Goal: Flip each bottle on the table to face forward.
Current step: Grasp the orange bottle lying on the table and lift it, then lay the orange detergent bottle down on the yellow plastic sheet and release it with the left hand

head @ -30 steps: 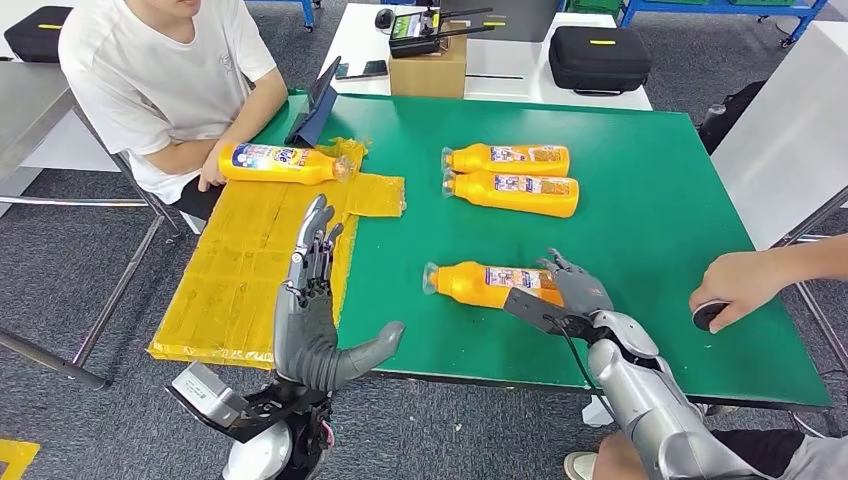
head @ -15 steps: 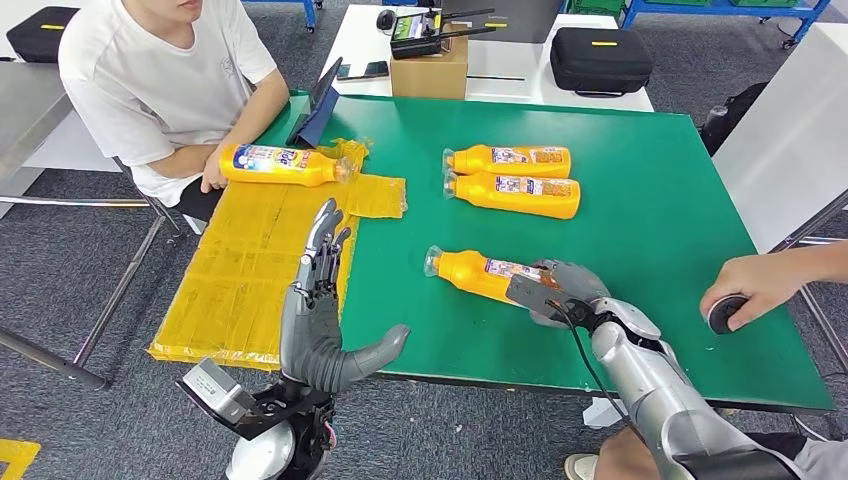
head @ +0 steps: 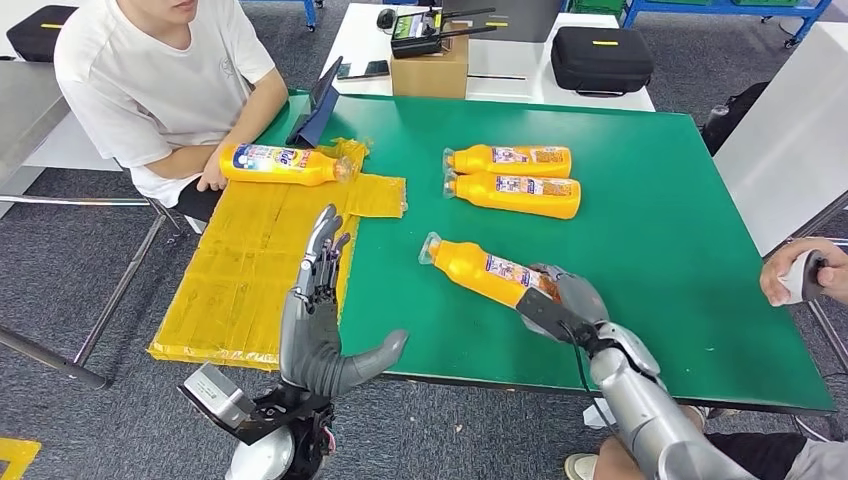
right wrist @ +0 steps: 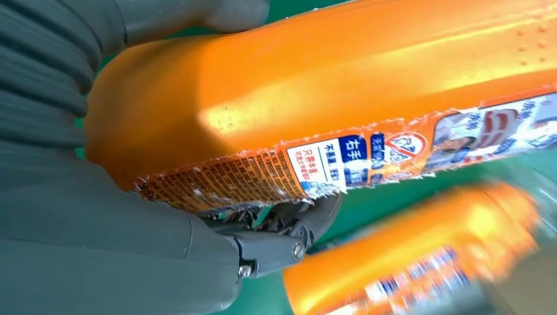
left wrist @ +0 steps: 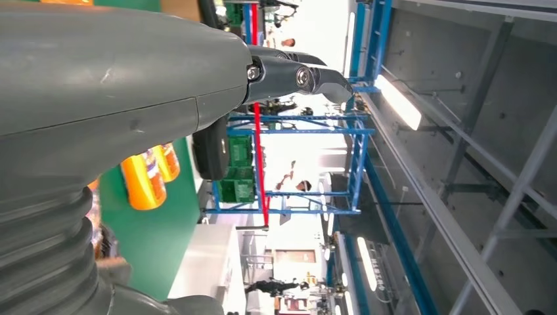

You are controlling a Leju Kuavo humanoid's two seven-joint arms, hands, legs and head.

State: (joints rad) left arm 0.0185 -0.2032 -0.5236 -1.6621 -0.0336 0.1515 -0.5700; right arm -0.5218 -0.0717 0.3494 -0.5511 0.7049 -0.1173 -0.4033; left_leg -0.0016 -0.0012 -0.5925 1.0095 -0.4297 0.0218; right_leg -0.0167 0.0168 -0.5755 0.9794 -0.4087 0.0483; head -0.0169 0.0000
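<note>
- The orange plastic bottle with a clear cap and a printed label (head: 478, 270) is held on its side, just lifted, near the front edge of the green desk (head: 660, 240), slanted, its cap pointing away from the robot and to its left.
- The right hand (head: 562, 300) grasps this bottle at its base end; in the right wrist view the fingers (right wrist: 276, 230) wrap under the smooth orange body (right wrist: 315, 85).
- Risk: the grip sits at the very end of a smooth, rounded body, so the bottle could slip or swing out when it is turned.
- Risk: the label edge looks torn where the fingers press, so it may peel further.
- The two similar orange bottles lying side by side (head: 512, 178) are farther back; a wide swing of the cap end might push them.
- The left hand (head: 322, 300) is released, fingers spread, over the yellow sheet (head: 240, 270) at the desk's left edge.
- A person's hand (head: 800, 272) is at the right side; a dropped bottle could roll there.
</note>
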